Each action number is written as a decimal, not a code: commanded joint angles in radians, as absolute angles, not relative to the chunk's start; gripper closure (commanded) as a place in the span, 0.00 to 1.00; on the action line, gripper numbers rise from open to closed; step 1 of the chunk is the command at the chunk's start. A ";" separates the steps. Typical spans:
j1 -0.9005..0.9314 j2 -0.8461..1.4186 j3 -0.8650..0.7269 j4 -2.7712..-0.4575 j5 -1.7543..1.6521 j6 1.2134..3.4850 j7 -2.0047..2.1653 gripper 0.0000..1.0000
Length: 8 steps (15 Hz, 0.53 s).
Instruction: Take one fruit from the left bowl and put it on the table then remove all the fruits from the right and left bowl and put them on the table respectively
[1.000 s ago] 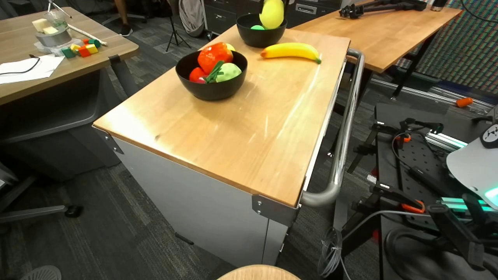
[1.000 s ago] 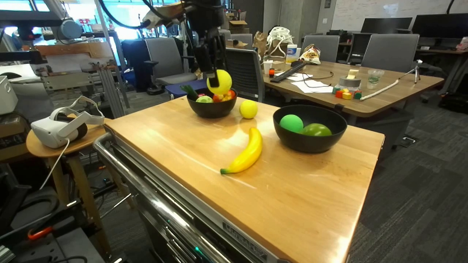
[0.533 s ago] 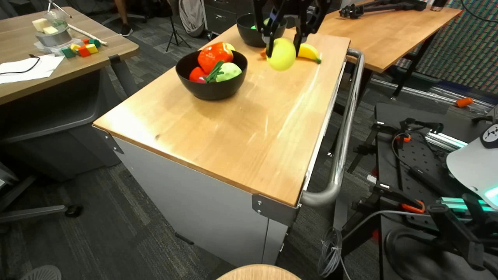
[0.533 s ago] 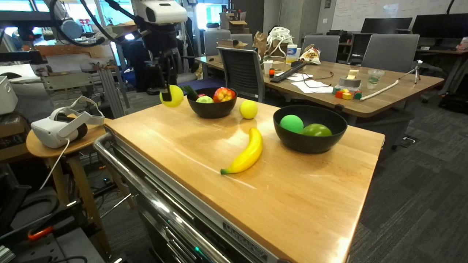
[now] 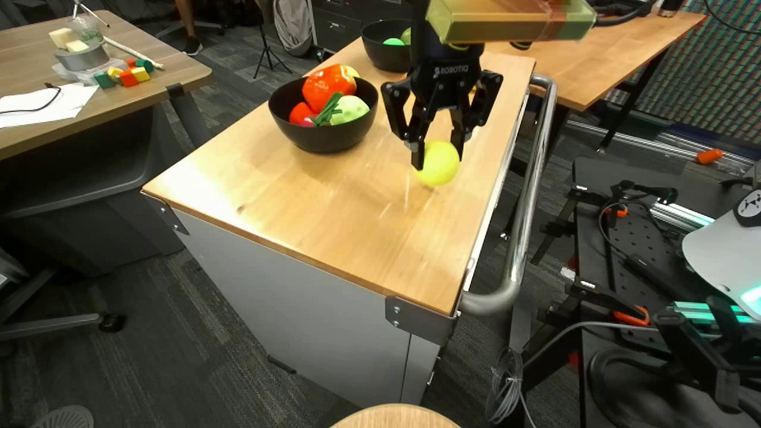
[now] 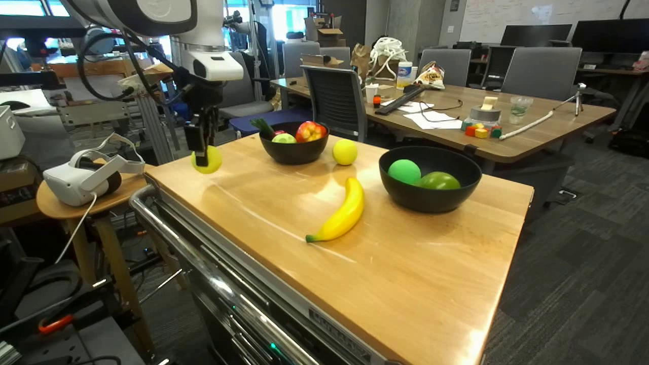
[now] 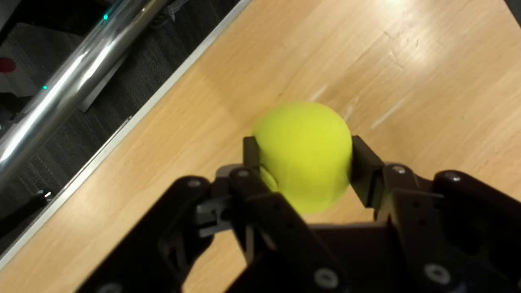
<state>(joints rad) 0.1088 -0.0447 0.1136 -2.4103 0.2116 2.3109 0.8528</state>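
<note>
In an exterior view, partly spread jaws clasp a yellow-green round fruit (image 5: 440,165) over the light wooden worktop (image 5: 321,220). In an exterior view, a glossy black round bowl (image 6: 428,200) holds two green fruits (image 6: 404,171). In the wrist view, black fingers (image 7: 366,175) press the clasped fruit's sides.

There are two bowls (image 6: 428,201), two round yellow fruits (image 6: 345,152) and one banana (image 6: 347,214).

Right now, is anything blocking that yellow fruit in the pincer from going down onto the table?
No, nothing visible. The pincer holds the yellow round fruit with only wooden tabletop showing beneath it. The banana and the nearer black bowl sit off to the side. Whether the fruit touches the tabletop, I can't tell.
</note>
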 commanded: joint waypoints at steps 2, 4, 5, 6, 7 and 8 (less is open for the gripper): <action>0.123 0.016 0.124 -2.388 0.295 2.319 0.748 0.62; 0.124 0.018 0.124 -2.382 0.264 2.311 0.726 0.21; 0.123 0.012 0.122 -2.379 0.244 2.305 0.718 0.16; 0.119 0.000 0.118 -2.371 0.208 2.285 0.702 0.07; 0.116 -0.010 0.115 -2.361 0.177 2.267 0.686 0.01; 0.111 -0.026 0.110 -2.345 0.132 2.243 0.675 0.00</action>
